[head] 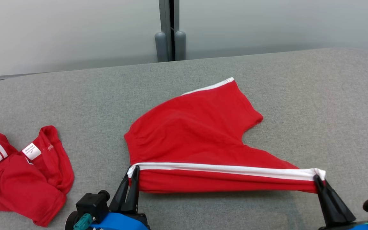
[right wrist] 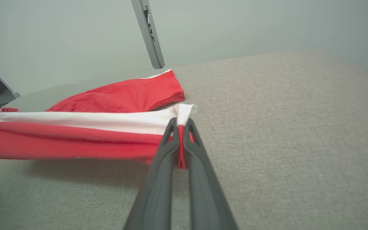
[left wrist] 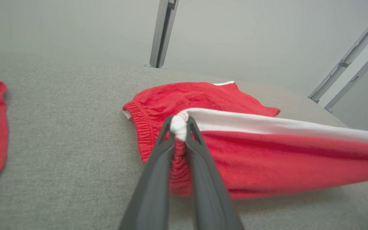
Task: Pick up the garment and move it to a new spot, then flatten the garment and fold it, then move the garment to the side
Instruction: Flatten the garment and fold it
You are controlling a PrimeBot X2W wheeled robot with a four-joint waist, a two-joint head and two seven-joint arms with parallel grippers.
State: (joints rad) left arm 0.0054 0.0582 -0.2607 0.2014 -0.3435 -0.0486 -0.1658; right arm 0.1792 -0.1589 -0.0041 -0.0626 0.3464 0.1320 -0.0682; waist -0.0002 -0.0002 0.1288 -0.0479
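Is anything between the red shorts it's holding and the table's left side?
Yes: a crumpled red garment lies on the table to the robot's left of the shorts, apart from them. Toward the right, nothing visible stands in the way.

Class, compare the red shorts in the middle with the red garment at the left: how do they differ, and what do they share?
The shorts are spread out; the left garment lies crumpled. The shorts' near edge is pinched and stretched between the left hand and right hand; the left garment lies untouched. Both are red with white trim.
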